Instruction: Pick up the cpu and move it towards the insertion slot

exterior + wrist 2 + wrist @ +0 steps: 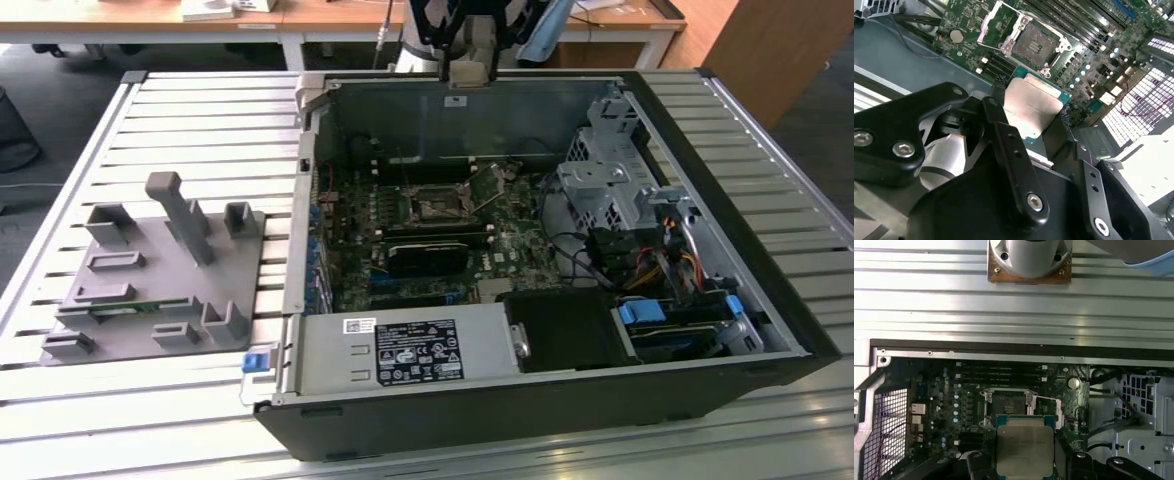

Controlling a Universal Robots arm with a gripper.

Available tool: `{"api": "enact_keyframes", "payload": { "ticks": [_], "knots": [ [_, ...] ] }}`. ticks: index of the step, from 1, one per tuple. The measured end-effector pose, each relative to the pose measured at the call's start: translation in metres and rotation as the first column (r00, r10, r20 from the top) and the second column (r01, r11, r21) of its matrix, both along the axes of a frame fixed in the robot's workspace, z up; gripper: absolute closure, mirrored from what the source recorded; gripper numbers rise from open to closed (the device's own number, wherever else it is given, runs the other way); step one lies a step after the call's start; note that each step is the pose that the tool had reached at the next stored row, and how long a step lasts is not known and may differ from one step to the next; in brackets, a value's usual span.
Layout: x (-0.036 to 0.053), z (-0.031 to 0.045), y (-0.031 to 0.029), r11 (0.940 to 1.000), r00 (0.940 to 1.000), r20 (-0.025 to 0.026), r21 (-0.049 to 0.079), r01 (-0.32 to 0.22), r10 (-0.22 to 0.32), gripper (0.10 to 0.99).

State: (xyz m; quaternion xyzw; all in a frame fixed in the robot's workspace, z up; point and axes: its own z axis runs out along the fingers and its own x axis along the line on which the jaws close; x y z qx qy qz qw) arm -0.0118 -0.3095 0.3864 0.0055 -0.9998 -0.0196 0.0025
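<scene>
While claw (1029,122) grips cpu (1031,107) by edges, pick-up done; cpu held above board, near open slot (1035,44), not yet over it.

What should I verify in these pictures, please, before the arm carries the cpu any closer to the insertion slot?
1. cpu held in the tool: ok; black fingers flank it in both wrist views.
2. cpu orientation: ok; silver top faces the cameras and looks roughly level.
3. insertion slot uncovered: ok; the metal frame stands hinged open in the second wrist view.
4. Slot free of objects: ok; the dark contact area shows nothing on it.
5. cpu clear of the slot: ok; not yet seated, the slot shows beyond it.
6. Corner notch alignment with the slot: cannot tell.
</scene>
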Motion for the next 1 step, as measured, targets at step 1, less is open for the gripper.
{"api": "enact_keyframes", "payload": {
  "ticks": [1],
  "knots": [
    [0.0001,0.0000,0.0000,1.0000,1.0000,0.0000,0.000,0.000,0.000,0.541]
  ]
}}
